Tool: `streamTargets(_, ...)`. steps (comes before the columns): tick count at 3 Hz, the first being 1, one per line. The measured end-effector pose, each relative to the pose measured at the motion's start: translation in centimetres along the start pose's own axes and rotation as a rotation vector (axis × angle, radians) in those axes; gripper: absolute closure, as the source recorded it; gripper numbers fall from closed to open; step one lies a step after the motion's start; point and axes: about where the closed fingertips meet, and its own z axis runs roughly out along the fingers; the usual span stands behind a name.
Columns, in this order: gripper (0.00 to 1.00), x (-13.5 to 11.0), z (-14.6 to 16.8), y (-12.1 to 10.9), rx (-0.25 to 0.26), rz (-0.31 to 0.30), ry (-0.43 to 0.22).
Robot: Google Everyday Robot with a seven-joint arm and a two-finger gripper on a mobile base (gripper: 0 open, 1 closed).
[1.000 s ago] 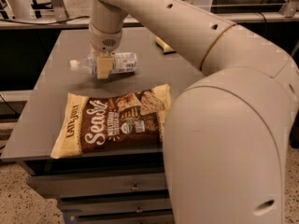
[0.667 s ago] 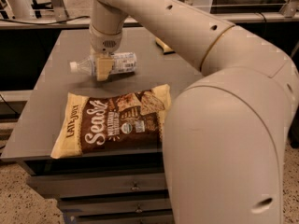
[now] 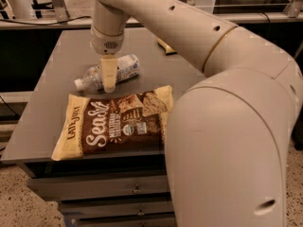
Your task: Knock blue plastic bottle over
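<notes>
blue plastic bottle (image 3: 127,68): on its side, far-left on desk (image 3: 54,72), cap pointing left, so task looks done | tool (image 3: 109,74): pointing down over bottle's middle, low enough for a sideways nudge; clenched or released, cannot tell | snack bag (image 3: 113,124): flat, just nearer

The dark grey flat-topped table (image 3: 57,70) (drawers (image 3: 99,188) under its near edge) carries a small, clear blue plastic bottle (image 3: 127,66) lying on its side, white cap pointing left. Nearer lies a flat brown-and-cream snack bag (image 3: 113,124). The beige gripper (image 3: 109,79) hangs at the bottle's middle.
</notes>
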Motion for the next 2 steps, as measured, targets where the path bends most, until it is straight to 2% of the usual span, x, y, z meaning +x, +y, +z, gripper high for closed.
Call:
streamTargets(1, 0.00, 0.8, -0.5, 0.1, 0.009, 0.046, -0.037)
streamTargets(2, 0.00, 3.1, -1.7, 0.0, 0.061, 0.173, -0.138)
